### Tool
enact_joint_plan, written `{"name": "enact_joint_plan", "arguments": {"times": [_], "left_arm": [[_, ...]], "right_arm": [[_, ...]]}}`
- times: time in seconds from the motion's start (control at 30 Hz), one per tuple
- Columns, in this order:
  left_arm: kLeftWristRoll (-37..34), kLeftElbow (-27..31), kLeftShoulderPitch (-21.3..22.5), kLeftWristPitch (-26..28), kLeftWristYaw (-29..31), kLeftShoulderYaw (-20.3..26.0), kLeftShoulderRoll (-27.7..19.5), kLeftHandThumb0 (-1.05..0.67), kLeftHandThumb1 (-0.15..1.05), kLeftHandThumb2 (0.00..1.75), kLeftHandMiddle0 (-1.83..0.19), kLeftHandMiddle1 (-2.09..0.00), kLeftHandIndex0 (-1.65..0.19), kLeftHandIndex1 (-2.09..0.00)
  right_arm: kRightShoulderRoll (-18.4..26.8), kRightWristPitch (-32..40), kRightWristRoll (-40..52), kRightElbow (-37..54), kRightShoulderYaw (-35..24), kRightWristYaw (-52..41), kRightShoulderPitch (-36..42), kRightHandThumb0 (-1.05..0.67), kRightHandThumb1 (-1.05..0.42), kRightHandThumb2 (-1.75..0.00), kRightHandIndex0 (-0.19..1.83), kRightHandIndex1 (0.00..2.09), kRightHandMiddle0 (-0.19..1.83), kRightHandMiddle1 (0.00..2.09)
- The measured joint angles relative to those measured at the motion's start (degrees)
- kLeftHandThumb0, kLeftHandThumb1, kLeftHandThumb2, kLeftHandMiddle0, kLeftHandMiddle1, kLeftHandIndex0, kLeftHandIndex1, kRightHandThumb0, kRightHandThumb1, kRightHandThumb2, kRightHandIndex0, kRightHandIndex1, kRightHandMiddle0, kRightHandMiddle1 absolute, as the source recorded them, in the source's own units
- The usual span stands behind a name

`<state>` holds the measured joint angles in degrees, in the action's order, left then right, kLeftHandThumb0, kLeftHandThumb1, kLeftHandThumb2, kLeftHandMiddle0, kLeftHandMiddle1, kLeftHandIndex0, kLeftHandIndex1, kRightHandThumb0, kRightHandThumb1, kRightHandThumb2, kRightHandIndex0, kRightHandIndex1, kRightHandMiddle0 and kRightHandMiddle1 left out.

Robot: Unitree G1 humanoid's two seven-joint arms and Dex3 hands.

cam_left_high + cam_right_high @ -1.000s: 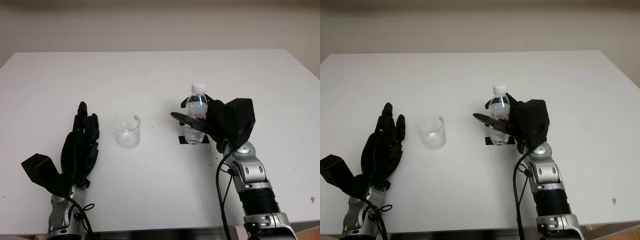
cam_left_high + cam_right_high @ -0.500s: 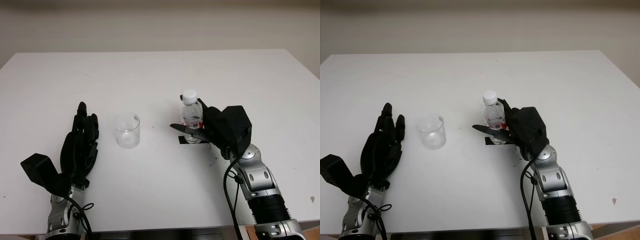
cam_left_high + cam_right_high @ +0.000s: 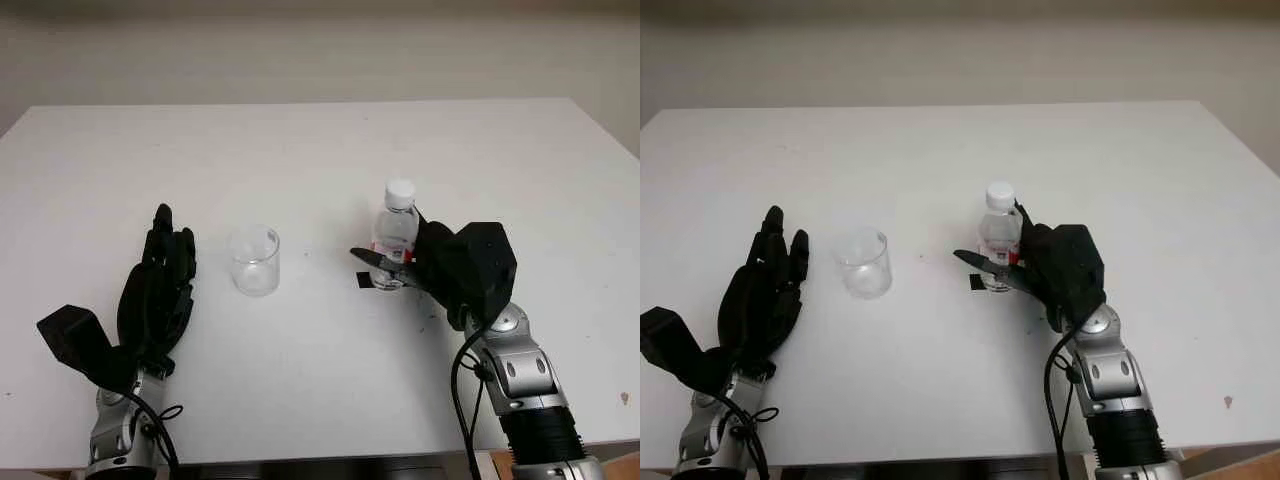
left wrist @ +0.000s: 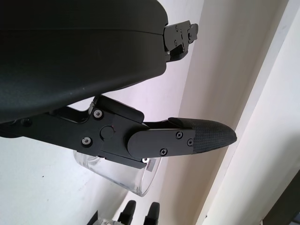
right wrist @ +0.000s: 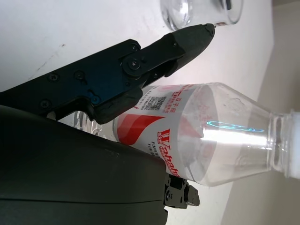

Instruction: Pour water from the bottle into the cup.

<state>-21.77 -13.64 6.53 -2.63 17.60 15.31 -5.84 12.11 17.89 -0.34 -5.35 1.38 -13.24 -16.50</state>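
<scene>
A small clear water bottle (image 3: 398, 222) with a white cap and a red label stands upright right of the table's middle, over a black mark (image 3: 361, 282). My right hand (image 3: 392, 252) is open around the bottle's lower half, thumb in front and the other fingers behind. In the right wrist view the bottle (image 5: 206, 136) lies between palm and fingers (image 5: 154, 56). An empty clear cup (image 3: 254, 261) stands about a hand's width to the left of the bottle. My left hand (image 3: 160, 285) is open, left of the cup and apart from it.
The white table (image 3: 320, 150) reaches to a pale wall at the back. Its front edge runs just past both forearms. A small dark speck (image 3: 625, 398) lies near the front right corner.
The bottle leaned left half a second ago and is upright again now, shifted slightly right. The right arm has moved a little way level over the table. The left hand and the cup have stayed put.
</scene>
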Motion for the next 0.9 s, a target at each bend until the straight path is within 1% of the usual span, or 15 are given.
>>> {"name": "enact_joint_plan", "arguments": {"times": [0.17, 0.33, 0.43, 0.63, 0.7, 0.9], "left_arm": [[-0.1, 0.1, 0.0, 0.1, 0.4, 0.0, -0.3, -0.75, 1.05, 0.41, 0.18, -0.05, 0.18, -0.05], [-0.1, 0.0, -0.1, -0.3, 0.7, 0.0, -0.5, -0.75, 1.05, 0.43, 0.18, -0.05, 0.18, -0.05], [-0.1, -0.1, -0.1, -0.4, 0.7, 0.0, -0.5, -0.75, 1.05, 0.42, 0.17, -0.06, 0.18, -0.05], [-0.1, -0.2, 0.0, -0.3, 0.4, 0.0, -0.5, -0.75, 1.05, 0.42, 0.18, -0.05, 0.18, -0.05], [-0.1, -0.2, 0.0, -0.4, 0.5, 0.0, -0.5, -0.75, 1.05, 0.42, 0.18, -0.05, 0.18, -0.05], [0.0, -0.4, 0.0, -0.7, 0.4, -0.1, -0.5, -0.75, 1.05, 0.43, 0.18, -0.05, 0.19, -0.05]], "right_arm": [[-0.9, -2.7, 2.0, -0.1, -1.7, 0.7, 0.9, -0.85, -0.89, -0.05, -0.19, 0.00, -0.19, 0.00], [-0.9, -4.8, 1.3, -1.2, -1.8, 1.5, 1.3, -0.93, -0.90, -0.06, -0.19, 0.00, -0.19, 0.00], [-0.9, -5.7, 1.3, -2.0, -1.8, 1.5, 1.8, -0.94, -0.91, -0.06, -0.19, 0.00, -0.19, 0.00], [-1.1, -12.4, 0.8, -4.9, -1.7, 2.1, 2.9, -0.95, -0.90, -0.05, -0.19, 0.00, -0.19, 0.00], [-1.4, -13.6, 0.6, -5.5, -1.4, 2.4, 3.2, -0.96, -0.89, -0.05, -0.19, 0.00, -0.19, 0.00], [-2.8, -14.5, 0.4, -5.9, -0.9, 3.2, 4.7, -0.92, -0.88, -0.05, -0.19, 0.00, -0.19, 0.00]]}}
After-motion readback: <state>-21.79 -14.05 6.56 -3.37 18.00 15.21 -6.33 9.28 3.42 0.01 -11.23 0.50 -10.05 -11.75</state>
